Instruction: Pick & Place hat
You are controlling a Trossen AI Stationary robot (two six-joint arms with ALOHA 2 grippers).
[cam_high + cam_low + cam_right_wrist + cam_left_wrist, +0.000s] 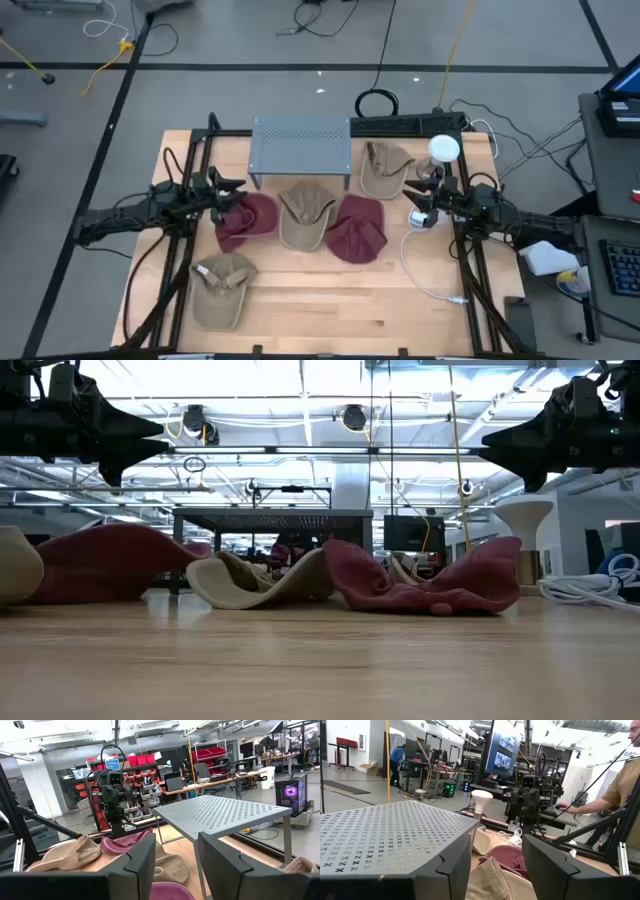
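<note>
We count 5 hats on the desk [330,300], and none looks picked up yet, so we judge the task to be at its very start: every grasp, lift and placement is left to do. The task sentence does not say which hat or where it goes, and we cannot tell from the scene.

In the high view, the maroon hat on the left [248,218] lies just beside the left gripper [226,192]. The tan hat in the middle [306,216] sits between it and the second maroon hat [356,228]. Another tan hat [383,168] lies beside the perforated grey shelf [301,146] at the back of the desk, and the last tan hat [222,286] lies near the front left, right next to the left maroon hat.

Both arms hang above the desk, as the low view shows, with nothing between their fingers. The left wrist view shows the left fingers [450,870] spread apart, with the shelf and hats visible through the gap. The right gripper [428,200] hovers near the white lamp [444,150] at the right side; its fingers [137,860] are also spread and touch nothing. A person sits at a workstation beyond the desk.
</note>
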